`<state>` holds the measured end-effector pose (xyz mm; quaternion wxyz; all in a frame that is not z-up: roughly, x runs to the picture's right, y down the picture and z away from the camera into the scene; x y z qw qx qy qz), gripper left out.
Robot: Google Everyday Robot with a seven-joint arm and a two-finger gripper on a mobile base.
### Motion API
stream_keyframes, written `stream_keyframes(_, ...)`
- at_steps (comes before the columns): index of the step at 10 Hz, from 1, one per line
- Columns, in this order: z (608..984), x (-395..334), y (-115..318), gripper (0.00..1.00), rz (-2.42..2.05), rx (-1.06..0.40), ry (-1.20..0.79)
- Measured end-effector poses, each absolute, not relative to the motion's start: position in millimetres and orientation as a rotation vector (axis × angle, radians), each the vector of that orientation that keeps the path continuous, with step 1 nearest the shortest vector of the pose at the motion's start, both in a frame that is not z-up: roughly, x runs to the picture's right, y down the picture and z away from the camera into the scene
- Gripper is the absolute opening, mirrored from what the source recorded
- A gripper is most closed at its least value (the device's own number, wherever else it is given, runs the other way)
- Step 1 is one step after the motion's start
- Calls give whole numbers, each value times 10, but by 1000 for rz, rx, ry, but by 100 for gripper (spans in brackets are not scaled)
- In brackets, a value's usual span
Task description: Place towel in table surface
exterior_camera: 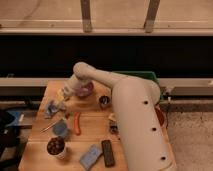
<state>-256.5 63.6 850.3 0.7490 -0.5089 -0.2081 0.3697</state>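
One claw (62, 100) hangs low over the worktop (92, 127) w/ the blue-grey towel (53, 107) bunched right at its tip, approx 9 o'clock from the purple bowl (85, 90). Can't tell if it's gripping or open tbh.

Speckled grey floor (192, 127), dark wall (125, 57)

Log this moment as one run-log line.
phase: placing | hand: over table's left side, beside purple bowl | towel: on table surface, just below hand | blue cup: nearer, apart
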Motion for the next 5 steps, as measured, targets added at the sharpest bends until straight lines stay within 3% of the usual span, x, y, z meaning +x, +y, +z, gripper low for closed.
stream_keyframes(5, 8497, -2578, 638, 60, 807, -1114, -456)
